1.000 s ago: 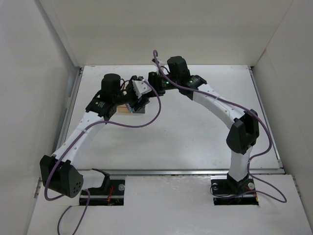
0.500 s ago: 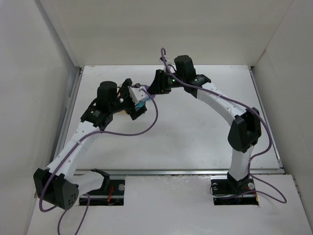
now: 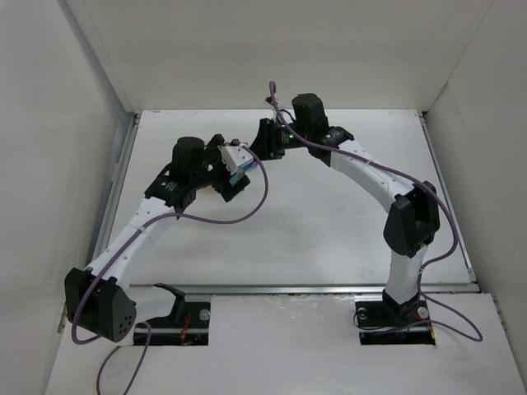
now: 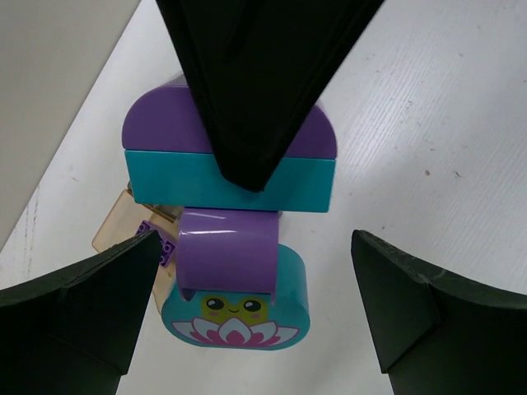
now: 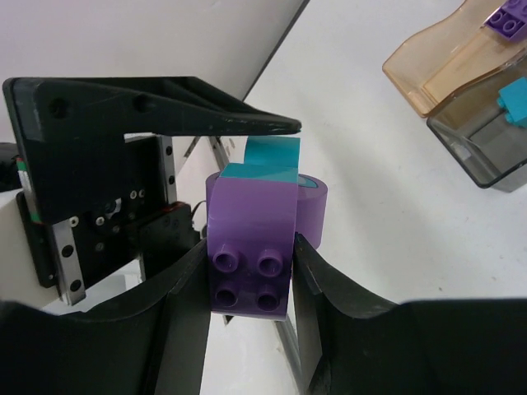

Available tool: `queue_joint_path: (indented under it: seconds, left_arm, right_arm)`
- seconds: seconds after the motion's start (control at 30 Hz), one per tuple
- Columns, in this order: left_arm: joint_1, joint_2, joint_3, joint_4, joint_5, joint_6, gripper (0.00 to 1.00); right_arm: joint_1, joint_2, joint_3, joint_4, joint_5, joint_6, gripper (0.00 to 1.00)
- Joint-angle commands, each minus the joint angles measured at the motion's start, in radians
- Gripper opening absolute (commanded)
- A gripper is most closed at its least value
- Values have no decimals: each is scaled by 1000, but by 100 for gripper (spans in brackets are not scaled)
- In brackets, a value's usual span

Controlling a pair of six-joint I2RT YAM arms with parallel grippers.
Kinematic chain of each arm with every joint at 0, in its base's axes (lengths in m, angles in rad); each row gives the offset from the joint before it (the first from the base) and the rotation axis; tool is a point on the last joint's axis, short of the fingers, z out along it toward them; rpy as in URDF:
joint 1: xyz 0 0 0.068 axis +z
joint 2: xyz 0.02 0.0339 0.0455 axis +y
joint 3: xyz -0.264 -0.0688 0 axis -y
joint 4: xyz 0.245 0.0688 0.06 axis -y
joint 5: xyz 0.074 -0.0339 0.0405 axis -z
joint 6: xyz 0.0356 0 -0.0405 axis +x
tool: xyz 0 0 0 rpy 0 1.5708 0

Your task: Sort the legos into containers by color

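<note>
Bench (image 3: 329, 214): white, matte.

Right end effector (image 5: 249, 251) was clenched on a lego stack (image 5: 247, 197), apparently held clear of the bench near its middle.

Left end effector (image 4: 254, 247) was released, with fingers wide apart on either side of the stack. The stack's long axis ran crosswise to their closing line.

Judgement: left is placed to pinch one brick and pull it off.

Bins lay near the stack, adjoining and translucent. The amber bin (image 5: 436, 62) held a purple brick (image 5: 502, 20); the grey bin (image 5: 486, 156) held a teal brick (image 5: 515, 103).

Stack: glossy, purple and teal alternating. The end piece (image 4: 239, 317) was rounded, with a printed lotus face.
</note>
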Motion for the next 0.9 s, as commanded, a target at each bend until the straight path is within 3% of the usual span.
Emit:
queue_joint_path:
  seconds: [0.0, 0.07, 0.1, 0.13, 0.23, 0.27, 0.37, 0.4, 0.47, 0.5, 0.57, 0.73, 0.87]
  left_arm:
    - [-2, 5, 45, 54, -20, -14, 98]
    - [-2, 5, 46, 63, -20, -14, 90]
    - [-2, 5, 55, 63, -6, -14, 83]
    - [-2, 5, 55, 63, -6, -23, 70]
    - [-2, 5, 64, 63, 36, -34, 55]
    - [-2, -5, 64, 52, 49, -34, 40]
    - [-2, -5, 64, 34, 73, -34, 15]
    - [-2, -5, 64, 34, 73, -43, 1]
    - [-2, -5, 64, 11, 73, -43, 0]
    - [-2, -5, 64, 11, 73, -43, 0]
    - [-2, -15, 55, 11, 73, -43, 0]
    - [-2, -36, 24, 20, 95, -32, 0]
    - [-2, -36, 24, -8, 95, -23, 0]
  right_arm:
    - [16, -67, -10, 77, -39, 7, 0]
    - [16, -76, -20, 86, -48, -2, 0]
    - [16, -76, -20, 86, -48, -2, 0]
    - [16, -76, -20, 86, -48, -2, 0]
    - [16, -65, -20, 86, -48, -2, 0]
    - [16, -65, -20, 86, -48, -2, 0]
    - [25, -56, -9, 86, -70, -2, 1]
    - [25, -47, -9, 86, -70, -2, 8]
    - [25, -47, -9, 86, -70, -2, 29]
    - [25, -47, -9, 86, -70, -2, 35]
    - [25, -47, -9, 86, -79, -2, 35]
    - [25, -47, -9, 86, -79, -2, 4]
    - [16, -56, -21, 86, -34, -2, 0]
